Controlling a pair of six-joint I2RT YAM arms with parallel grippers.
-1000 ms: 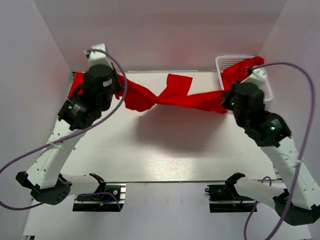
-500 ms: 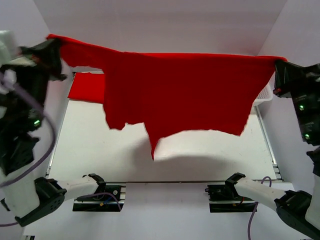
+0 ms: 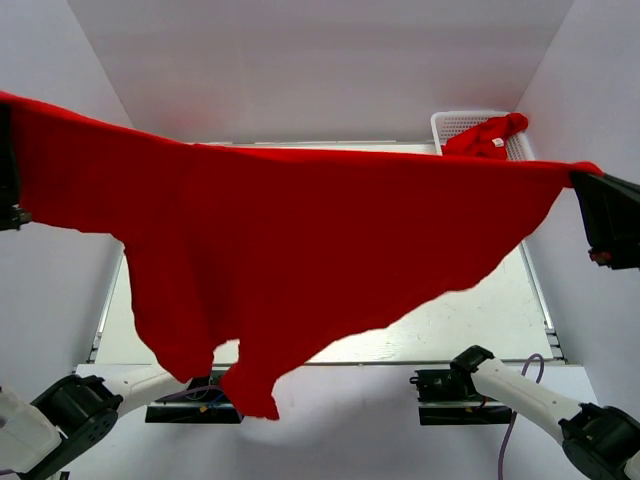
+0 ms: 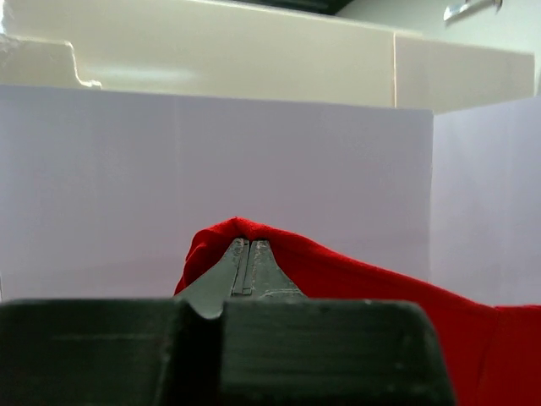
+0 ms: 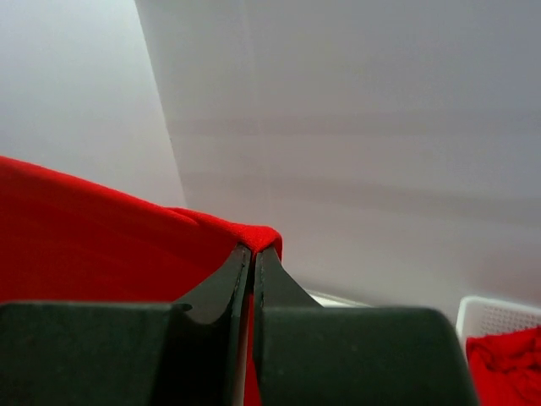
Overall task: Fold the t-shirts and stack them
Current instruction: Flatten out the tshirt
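Observation:
A bright red t-shirt hangs spread wide and high above the table, stretched between my two grippers. My left gripper is shut on its left edge at the far left of the top view, mostly out of frame. My right gripper is shut on its right edge at the far right. The shirt's lower edge hangs lowest at the left front. Another red t-shirt with a small white label lies in the basket. The shirt hides most of the table.
A white plastic lattice basket stands at the back right corner, also seen in the right wrist view. White walls enclose the table on three sides. A strip of bare table shows at the right front.
Both arms rose and spread outward, lifting the shirt from a bunched strand well above the table into a wide taut sheet close to the camera. It now hides the folded red cloth at the back left.

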